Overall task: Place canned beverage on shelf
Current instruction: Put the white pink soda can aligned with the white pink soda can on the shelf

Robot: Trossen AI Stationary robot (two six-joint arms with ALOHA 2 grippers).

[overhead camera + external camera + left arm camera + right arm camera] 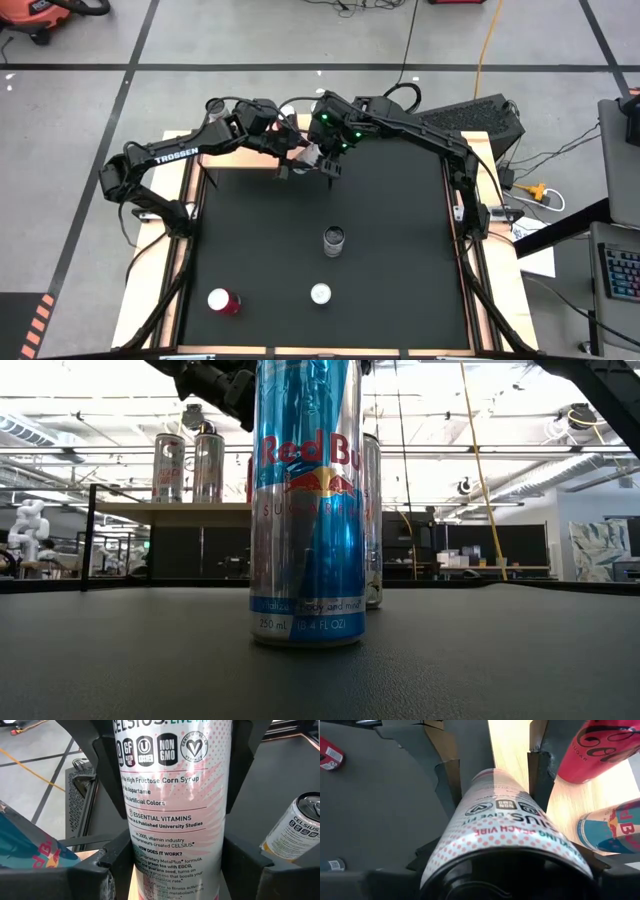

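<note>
Nearest the table's front edge, a short red can and a tall blue-and-silver Red Bull can stood upright and apart on the large black mat-covered tabletop. Just behind the Red Bull can stood a pale, silver-topped can, also upright on the mat.

Farther back, both dark arms met over the far edge of the table. The left gripper was clenched on a tall white can with a pink dotted pattern and Celsius lettering, its fingers pressed against the can's two sides. The right gripper grasped the same can from the other end, one finger on each side of it. This canned beverage hung between the two grippers, above the light wooden rectangular top of the shelf; whether it touched the wood could not be told.

On the shelf top beside it stood a red cola can and a second blue-and-silver Red Bull can. From table height, two silver cans showed on the shelf.
</note>
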